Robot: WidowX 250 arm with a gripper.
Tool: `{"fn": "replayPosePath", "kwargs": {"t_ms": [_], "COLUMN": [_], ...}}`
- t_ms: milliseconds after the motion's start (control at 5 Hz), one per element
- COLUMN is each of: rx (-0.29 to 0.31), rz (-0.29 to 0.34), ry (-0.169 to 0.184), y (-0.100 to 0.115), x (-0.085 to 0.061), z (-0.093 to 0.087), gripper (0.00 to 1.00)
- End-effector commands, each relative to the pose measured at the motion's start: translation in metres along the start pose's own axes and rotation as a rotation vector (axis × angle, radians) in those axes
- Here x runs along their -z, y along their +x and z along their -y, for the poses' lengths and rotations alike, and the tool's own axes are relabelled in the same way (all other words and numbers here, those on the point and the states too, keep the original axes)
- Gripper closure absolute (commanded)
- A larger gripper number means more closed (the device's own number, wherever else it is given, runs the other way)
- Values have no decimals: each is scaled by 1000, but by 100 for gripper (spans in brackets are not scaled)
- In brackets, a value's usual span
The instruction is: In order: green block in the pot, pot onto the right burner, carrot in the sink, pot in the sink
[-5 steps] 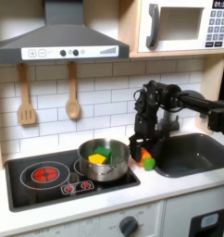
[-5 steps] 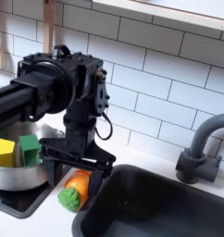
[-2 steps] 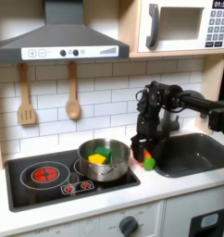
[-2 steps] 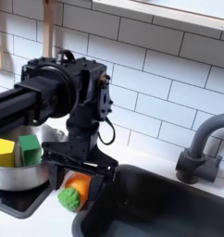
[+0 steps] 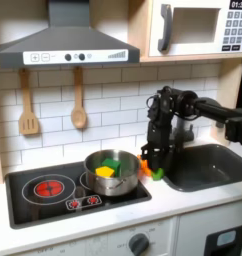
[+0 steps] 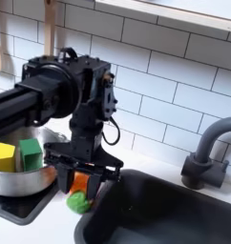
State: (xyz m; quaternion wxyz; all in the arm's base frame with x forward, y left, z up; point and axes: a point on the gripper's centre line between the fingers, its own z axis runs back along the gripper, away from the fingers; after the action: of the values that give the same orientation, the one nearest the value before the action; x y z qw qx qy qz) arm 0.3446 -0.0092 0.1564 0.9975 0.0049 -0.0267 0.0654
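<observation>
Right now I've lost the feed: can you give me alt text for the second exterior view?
The black gripper closes around an orange carrot with a green end, at the counter between the stove and the dark grey sink. At the second exterior view's left, a steel pot holds a green block and a yellow piece; a dark faucet stands at the right against white tiles.

A grey range hood (image 5: 65,45) is hanging in the upper left of the first exterior view, with a row of small knobs along its front band. Below it, two wooden utensils are hanging against the white tile wall (image 5: 108,100): a slotted spatula (image 5: 28,105) at the left edge and a spoon (image 5: 79,100) just to its right. A microwave (image 5: 201,25) is sitting in the upper right corner, showing a keypad on its right side. At the bottom centre, a round knob (image 5: 140,243) is showing on the cabinet front. In the second exterior view, a yellow toy piece (image 6: 4,157) is showing at the left edge.
</observation>
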Motion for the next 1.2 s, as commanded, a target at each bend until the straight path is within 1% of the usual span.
{"fn": "replayPosePath", "kwargs": {"t_ms": [0, 200, 400, 600, 800, 1000], "rx": [-2, 6, 10, -16, -47, -104], "rz": [16, 14, 8, 20, 35, 29], "ry": [-14, -24, -50, -57, -52, -46], "y": [1, 2, 2, 7, 11, 13], "x": [-7, -7, -11, -19, -27, -30], "z": [-2, 0, 0, -6, -6, -5], "gripper": [100, 0, 0, 0, 0, 0]}}
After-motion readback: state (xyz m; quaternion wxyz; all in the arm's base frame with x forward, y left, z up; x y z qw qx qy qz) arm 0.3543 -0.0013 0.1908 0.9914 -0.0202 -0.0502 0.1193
